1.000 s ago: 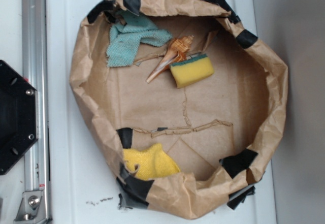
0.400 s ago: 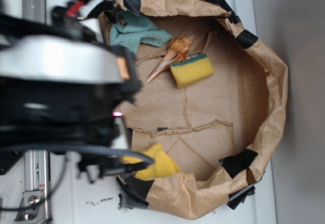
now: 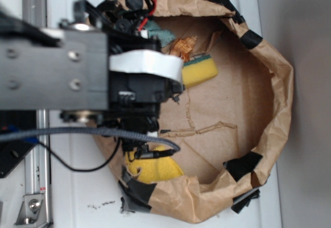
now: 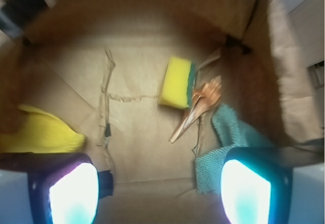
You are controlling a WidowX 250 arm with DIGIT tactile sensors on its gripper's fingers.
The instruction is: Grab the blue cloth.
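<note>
Compared with the earlier frames, your arm had swung further in over the paper bin's left side. In the first of them it was out of view and the whole floor lay open. Now, in the exterior view, it hid most of the cloth and the narrow end of the shell. The bin's contents had not moved.

The bin was a crumpled brown paper wall patched with black tape. Inside it you had four things. The cloth lay by the wall at the top left of the exterior view, with only a sliver showing past the arm. The shell lay just right of it, touching the sponge. The yellow rag lay well apart at the bottom left, against the wall.

In the wrist view your gripper was spread wide, with nothing between the pads. The cloth lay just ahead of the right pad, partly behind it. The shell and sponge sat beyond it, the rag by the left pad.
</note>
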